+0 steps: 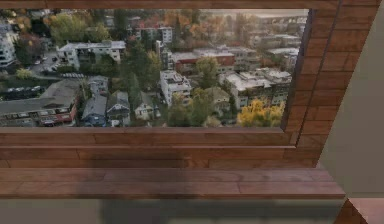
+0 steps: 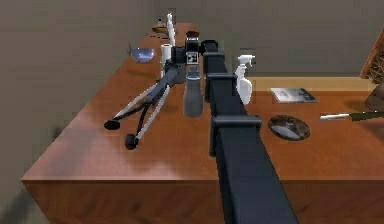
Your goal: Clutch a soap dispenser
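Soap dispenser (image 2: 243,80): white, upright, with a pump head. It stands on the surface (image 2: 80,165) just beside the arm (image 2: 240,150), on the arm's right in the arm side view, and well apart from the claw's fingertips.

Surface: brown wood, carrying every item listed below.

Window (image 1: 150,65): seen in the forward view, framed in reddish wood, with a wooden sill (image 1: 150,182) below it. Houses and trees show through the glass.

Arm: a dark square bar reaching out over the surface.

Claw (image 2: 121,134): located left of the arm's far end. Its two thin fingers slant down toward the surface. Only bare wood shows at their tips, so the claw grasps nothing.

Grey cylinder (image 2: 190,92): upright, just left of the arm.

Flat printed item (image 2: 293,95): lies right of the arm, beyond the soap dispenser.

Dark round disc (image 2: 288,127): lies right of the arm, nearer than the printed item.

Bluish bowl (image 2: 146,52): left of the arm's far end.
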